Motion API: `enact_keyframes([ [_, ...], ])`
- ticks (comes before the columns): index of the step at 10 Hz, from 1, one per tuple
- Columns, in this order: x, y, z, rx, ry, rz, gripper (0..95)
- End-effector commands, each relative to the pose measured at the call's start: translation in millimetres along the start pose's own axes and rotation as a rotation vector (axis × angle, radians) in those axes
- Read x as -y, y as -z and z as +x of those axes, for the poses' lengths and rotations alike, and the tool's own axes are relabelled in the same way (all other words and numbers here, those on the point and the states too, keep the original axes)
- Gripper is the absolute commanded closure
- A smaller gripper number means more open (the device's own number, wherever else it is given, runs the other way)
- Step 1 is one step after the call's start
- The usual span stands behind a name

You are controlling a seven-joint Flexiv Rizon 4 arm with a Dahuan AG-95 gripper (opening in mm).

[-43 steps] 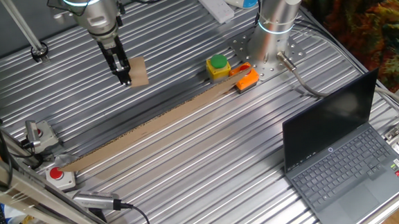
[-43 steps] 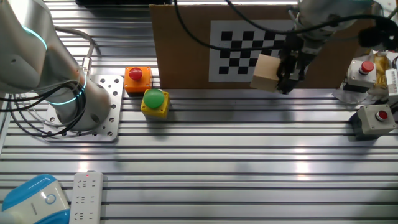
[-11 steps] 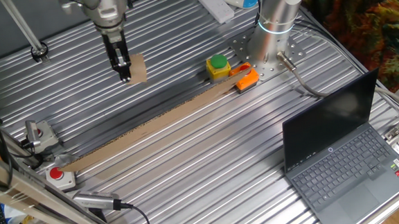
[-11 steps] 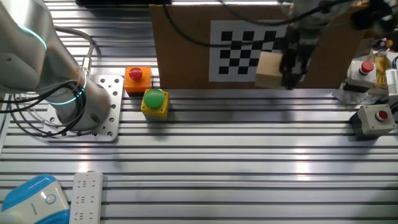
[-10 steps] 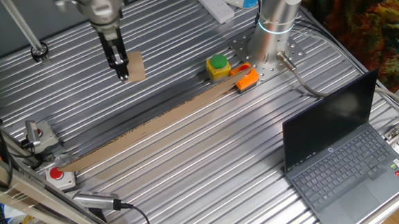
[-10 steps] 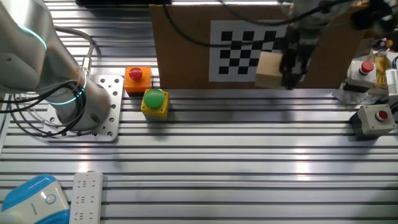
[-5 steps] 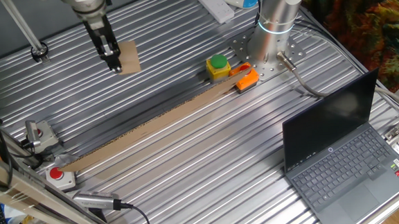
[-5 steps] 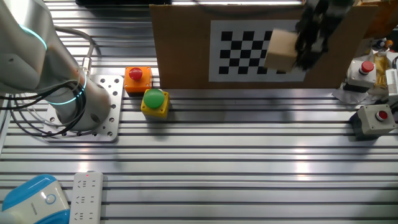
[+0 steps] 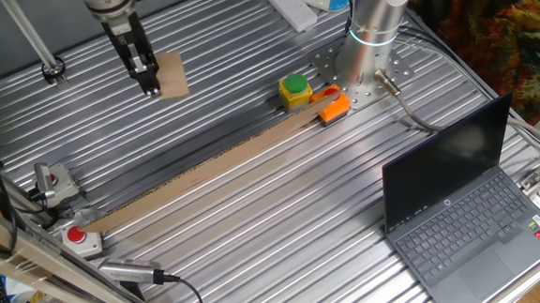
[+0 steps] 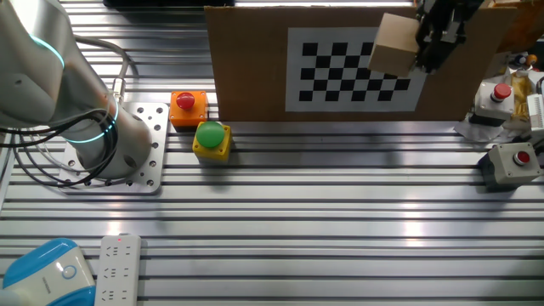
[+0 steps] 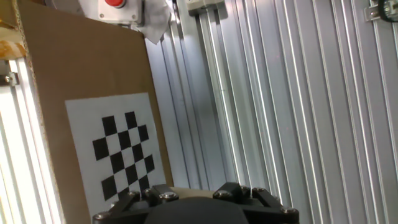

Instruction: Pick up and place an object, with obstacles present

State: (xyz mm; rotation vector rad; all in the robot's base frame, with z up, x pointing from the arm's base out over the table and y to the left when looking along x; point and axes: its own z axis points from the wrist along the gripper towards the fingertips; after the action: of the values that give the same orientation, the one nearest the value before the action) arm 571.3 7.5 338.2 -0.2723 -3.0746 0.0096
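— Where is the wooden block (image 10: 394,44) right now?

— Up in the air, clamped by the hand (image 10: 432,58). In the other fixed view it hangs in front of the upper part of the checkerboard sheet (image 10: 340,68) on the upright cardboard panel (image 10: 251,68), well above the ribbed metal counter (image 10: 323,221).

— So the hand has closed on it?

— Yes, the dark fingers (image 9: 145,73) press against one side of the block (image 9: 171,76), and it sits tilted, clear of the counter (image 9: 283,216).

— What lies nearby?

— The long cardboard edge (image 9: 206,174) runs diagonally across the counter. At its far end stand the yellow box with the green button (image 9: 294,89) and the orange piece (image 9: 334,106), beside the arm's base (image 9: 363,56). Both are well apart from the block.

— And the hand view?

— It shows the cardboard panel (image 11: 93,93), the checkerboard (image 11: 121,149) and the counter's grooves; only a sliver of the block is visible there, between the fingers.
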Motion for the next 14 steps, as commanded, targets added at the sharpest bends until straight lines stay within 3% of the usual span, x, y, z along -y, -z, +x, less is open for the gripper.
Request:
enact_keyframes([
  [1, -0.3, -0.2, -0.4, 0.003, 0.0, 0.0, 95.0],
  [7, -0.1, -0.4, -0.6, 0.015, 0.003, -0.007, 95.0],
  [14, -0.1, -0.4, -0.6, 0.066, 0.027, 0.008, 95.0],
])
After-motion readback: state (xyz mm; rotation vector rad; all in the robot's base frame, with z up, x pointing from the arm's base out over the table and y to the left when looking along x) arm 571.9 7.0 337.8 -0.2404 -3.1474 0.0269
